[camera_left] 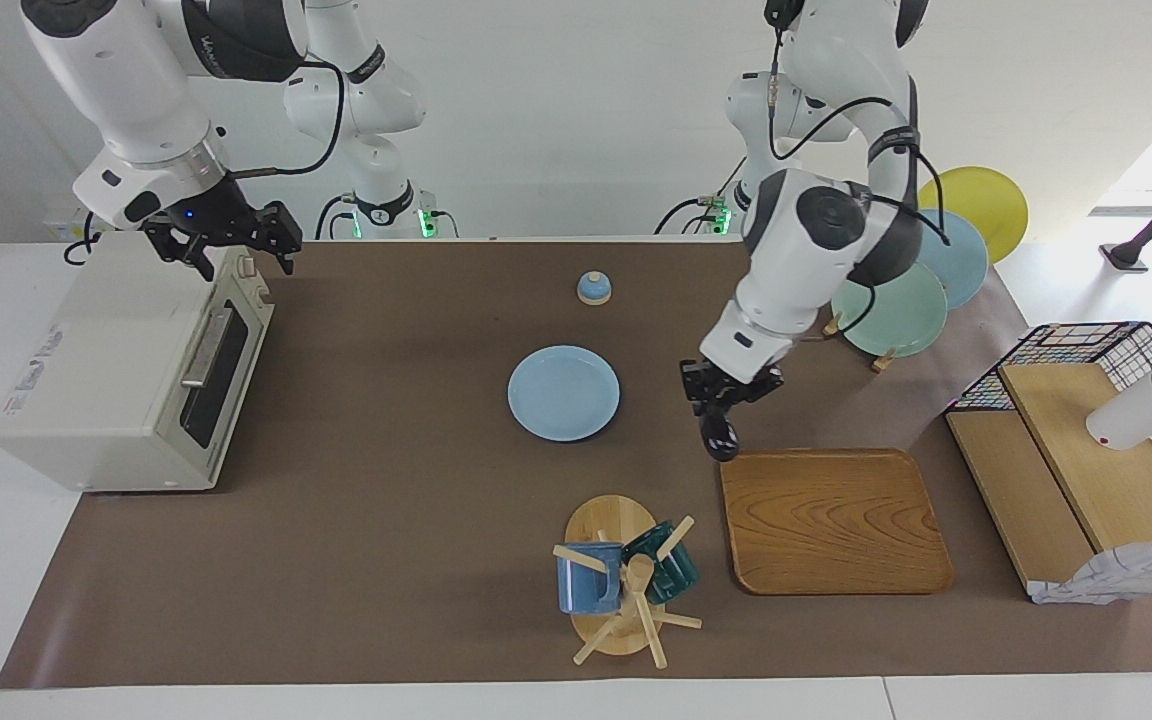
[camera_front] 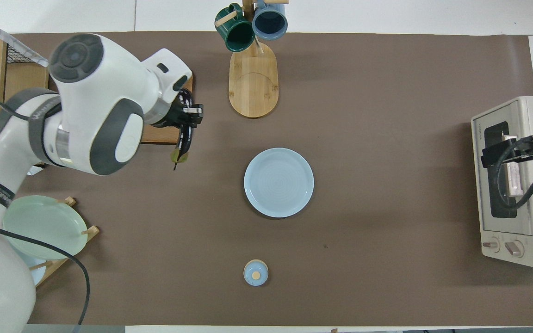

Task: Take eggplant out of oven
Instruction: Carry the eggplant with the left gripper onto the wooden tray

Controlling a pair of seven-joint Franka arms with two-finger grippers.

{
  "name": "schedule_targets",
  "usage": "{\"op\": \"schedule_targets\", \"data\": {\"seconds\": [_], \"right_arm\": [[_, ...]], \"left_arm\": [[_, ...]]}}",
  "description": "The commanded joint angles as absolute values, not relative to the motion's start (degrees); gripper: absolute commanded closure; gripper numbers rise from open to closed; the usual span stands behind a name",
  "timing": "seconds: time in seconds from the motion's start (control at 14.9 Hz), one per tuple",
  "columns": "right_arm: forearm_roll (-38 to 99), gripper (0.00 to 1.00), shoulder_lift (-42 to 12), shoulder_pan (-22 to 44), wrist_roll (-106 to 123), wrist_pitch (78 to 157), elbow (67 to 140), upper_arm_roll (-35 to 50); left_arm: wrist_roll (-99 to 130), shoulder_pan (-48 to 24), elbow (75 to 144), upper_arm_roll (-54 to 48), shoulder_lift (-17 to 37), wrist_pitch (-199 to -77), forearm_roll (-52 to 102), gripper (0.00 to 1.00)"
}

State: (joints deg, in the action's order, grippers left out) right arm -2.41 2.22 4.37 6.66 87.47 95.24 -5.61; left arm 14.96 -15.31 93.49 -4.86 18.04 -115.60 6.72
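Observation:
The eggplant (camera_left: pixel 719 432) is dark and glossy and hangs from my left gripper (camera_left: pixel 718 398), which is shut on it. It is over the brown mat, at the corner of the wooden tray (camera_left: pixel 836 525) that lies nearest the robots. In the overhead view the eggplant (camera_front: pixel 184 141) shows its greenish stem tip pointing toward the robots, below the left gripper (camera_front: pixel 188 115). The cream-white oven (camera_left: pixel 106 370) stands at the right arm's end of the table with its glass door shut. My right gripper (camera_left: pixel 236 250) hovers open and empty over the oven's (camera_front: pixel 532 111) top front edge.
A light blue plate (camera_left: pixel 564 393) lies mid-table, with a small blue lid (camera_left: pixel 593 288) nearer the robots. A mug rack (camera_left: pixel 626 580) with two mugs stands beside the tray. A plate rack (camera_left: pixel 896 315) and a wire basket with wooden shelves (camera_left: pixel 1086 450) fill the left arm's end.

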Motion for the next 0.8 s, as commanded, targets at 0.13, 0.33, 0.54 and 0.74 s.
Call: {"op": "schedule_targets", "data": {"seconds": [0.13,0.33,0.54,0.74], "right_arm": [[-1.7,0.0,2.4,3.2,5.9,86.6,95.4,-6.3],[-1.7,0.0,2.5,2.4,6.0,86.7,95.4,-6.3],[-1.7,0.0,2.4,0.8,6.2,86.7,95.4,-5.9],[-1.7,0.0,2.5,0.1,6.1,86.6,95.3,-5.4]], "left_arm": [[5.5,-6.2,91.1,-5.4,23.8,-117.2,5.9,1.0],[3.7,-4.1,88.6,-5.4,29.5,-122.3,2.6,1.0],[3.6,-3.9,89.6,-5.3,30.8,-125.2,2.5,1.0],[3.6,-3.9,90.7,-5.4,30.8,-126.6,2.6,1.0]]}}
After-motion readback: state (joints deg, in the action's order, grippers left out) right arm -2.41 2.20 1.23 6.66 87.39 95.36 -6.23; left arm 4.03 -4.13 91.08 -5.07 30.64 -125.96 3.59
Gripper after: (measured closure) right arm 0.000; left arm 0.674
